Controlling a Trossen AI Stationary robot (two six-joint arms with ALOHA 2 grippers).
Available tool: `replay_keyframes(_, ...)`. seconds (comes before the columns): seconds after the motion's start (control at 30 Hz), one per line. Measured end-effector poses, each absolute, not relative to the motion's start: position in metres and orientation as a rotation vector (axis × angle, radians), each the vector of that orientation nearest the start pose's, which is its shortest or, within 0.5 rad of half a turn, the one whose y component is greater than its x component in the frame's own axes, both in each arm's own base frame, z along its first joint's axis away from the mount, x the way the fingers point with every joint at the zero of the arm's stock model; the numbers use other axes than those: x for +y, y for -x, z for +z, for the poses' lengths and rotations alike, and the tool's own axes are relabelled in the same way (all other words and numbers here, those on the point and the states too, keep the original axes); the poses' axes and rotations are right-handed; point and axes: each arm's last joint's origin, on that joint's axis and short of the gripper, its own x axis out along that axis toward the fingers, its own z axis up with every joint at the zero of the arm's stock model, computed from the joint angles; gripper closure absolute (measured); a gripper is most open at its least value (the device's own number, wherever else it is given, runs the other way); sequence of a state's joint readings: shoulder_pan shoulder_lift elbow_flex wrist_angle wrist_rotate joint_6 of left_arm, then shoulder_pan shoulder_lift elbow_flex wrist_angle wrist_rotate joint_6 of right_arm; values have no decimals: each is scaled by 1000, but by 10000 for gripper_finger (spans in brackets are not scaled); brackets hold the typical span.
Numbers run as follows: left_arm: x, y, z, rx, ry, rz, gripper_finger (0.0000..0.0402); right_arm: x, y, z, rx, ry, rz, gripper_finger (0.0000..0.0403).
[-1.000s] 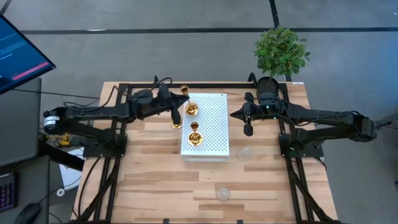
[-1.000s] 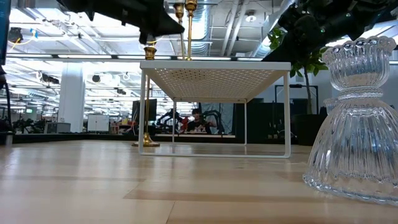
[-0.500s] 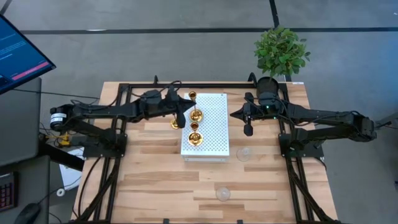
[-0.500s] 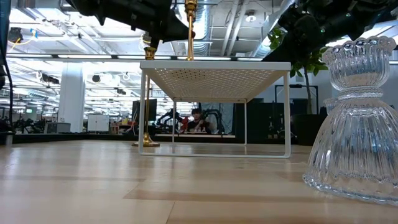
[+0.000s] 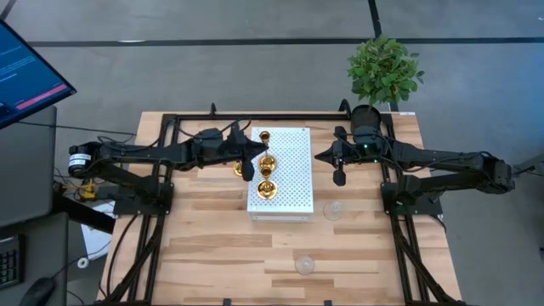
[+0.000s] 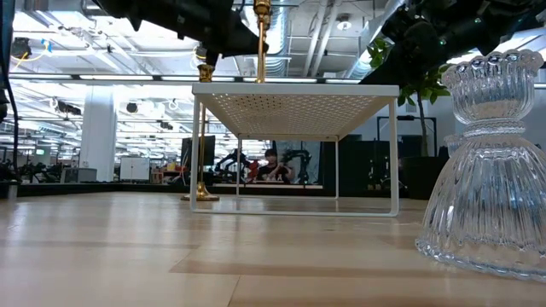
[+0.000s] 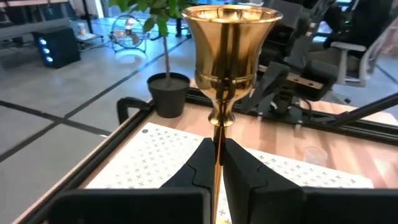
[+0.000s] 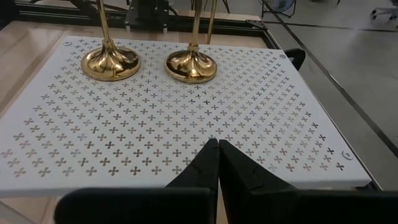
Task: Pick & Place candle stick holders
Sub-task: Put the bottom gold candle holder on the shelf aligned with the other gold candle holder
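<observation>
A white perforated rack (image 5: 289, 174) stands mid-table. My left gripper (image 5: 251, 155) is over its left edge, shut on a tall thin-stemmed gold holder (image 7: 230, 56), whose round base (image 8: 191, 65) appears to sit on the rack top. A second gold holder (image 5: 266, 189) stands on the rack by its base (image 8: 112, 62), nearer the front. A third gold holder (image 5: 239, 170) stands on the table at the rack's left side. Two clear glass holders (image 5: 333, 210) (image 5: 304, 264) stand on the table. My right gripper (image 5: 340, 177) is shut and empty, right of the rack. My left gripper pinches the gold holder's thin stem (image 7: 217, 134) between its two fingers, a little below the cup. The fingers come level from the table's left and lie across the stem. The holder stands upright, its base low over or on the rack top (image 6: 260, 79).
A black pot with a green plant (image 5: 384, 72) stands on the table near its far right corner. A monitor (image 5: 25, 72) is at the far left. Bare wood lies in front of the rack. One glass holder (image 6: 486, 162) stands close to the low camera.
My left gripper has carried the tall gold holder from the rack's far left edge toward the table's right and a little toward the near edge, over the rack top. The holder has stayed upright. The right arm has kept still.
</observation>
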State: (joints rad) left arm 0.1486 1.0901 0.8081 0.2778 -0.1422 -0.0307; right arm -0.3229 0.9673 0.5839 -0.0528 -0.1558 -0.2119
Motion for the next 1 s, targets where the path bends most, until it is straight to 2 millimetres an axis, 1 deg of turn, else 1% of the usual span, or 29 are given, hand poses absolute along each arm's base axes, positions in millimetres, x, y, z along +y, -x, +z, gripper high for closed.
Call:
replay_keyframes(0.37, 41, -242, 326, 14, 24, 314, 384, -61, -198, 244, 439, 103, -119, 403)
replay_keyframes(0.63, 41, -242, 324, 28, 23, 317, 343, -61, -198, 244, 439, 102, -119, 403)
replay_keyframes(1.0, 41, -242, 325, 20, 23, 317, 307, -61, -198, 244, 439, 102, -118, 403)
